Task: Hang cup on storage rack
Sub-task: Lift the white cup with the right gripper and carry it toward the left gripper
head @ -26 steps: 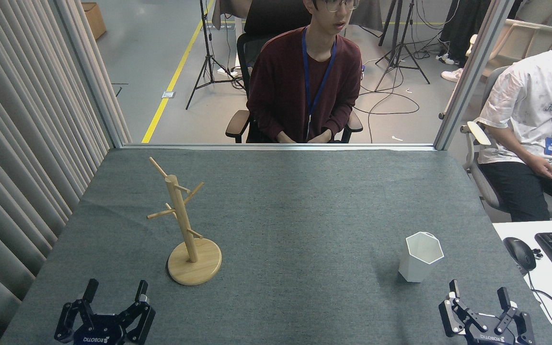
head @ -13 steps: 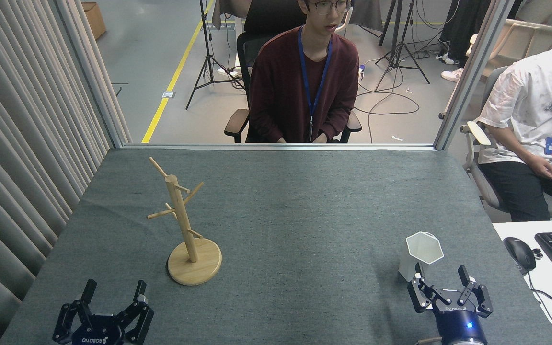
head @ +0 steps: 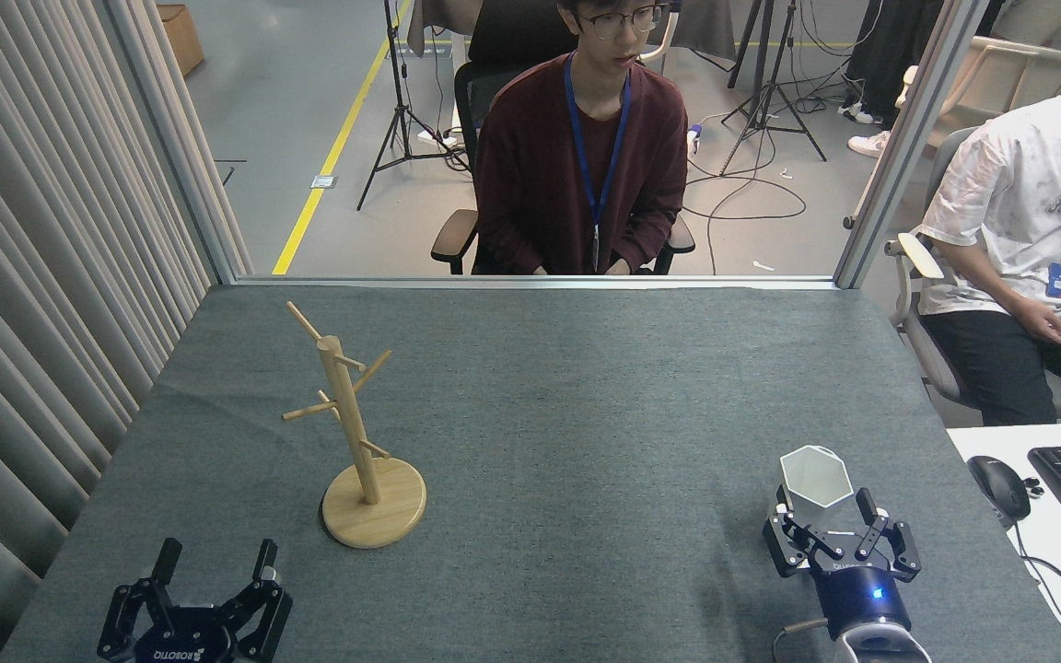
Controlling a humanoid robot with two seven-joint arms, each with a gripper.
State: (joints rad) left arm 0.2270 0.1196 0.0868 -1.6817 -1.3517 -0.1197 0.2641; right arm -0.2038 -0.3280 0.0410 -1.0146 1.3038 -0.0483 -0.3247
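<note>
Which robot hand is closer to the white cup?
The right one. The right gripper is open right at the cup, fingers on either side of its lower part. The left gripper is open far across the table, near the storage rack.

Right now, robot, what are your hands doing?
Right hand open around the cup, not closed. Left hand open, idle. Storage rack bare. Table between them clear.

Probably a lab: tripods (head: 397, 101), floor cables (head: 752, 198), partitioned table (head: 540, 405).
</note>
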